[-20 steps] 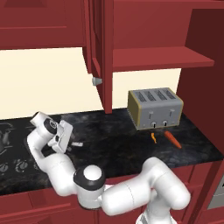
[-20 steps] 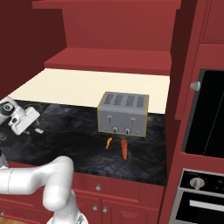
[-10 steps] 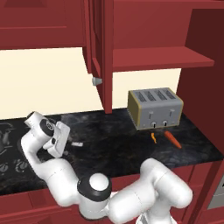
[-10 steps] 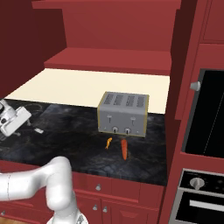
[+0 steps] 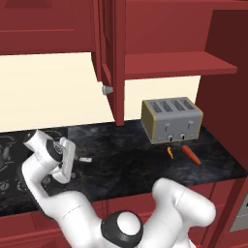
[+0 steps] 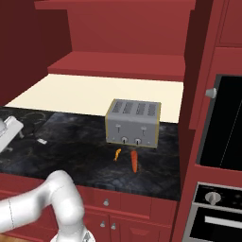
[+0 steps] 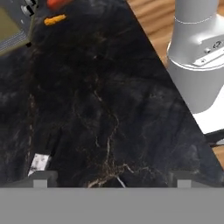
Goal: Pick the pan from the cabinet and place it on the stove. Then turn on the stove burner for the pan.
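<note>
The claw [image 7: 112, 177] is spread wide with nothing gripped, low over the bench [image 5: 131, 155] beside the stove [image 5: 8, 145]. Of the pan, only the silver handle tip [image 5: 85, 159] can really be made out, lying on the bench just past the cooktop edge. The bowl is hidden behind the hand, so whether it's centred on a burner ring can't be told.

Looks like the knob step is up. The claw should be lifted clear of the handle first so the pan isn't dragged, then the knob matching the pan's burner gets pinched squarely and turned, not swiped.
</note>
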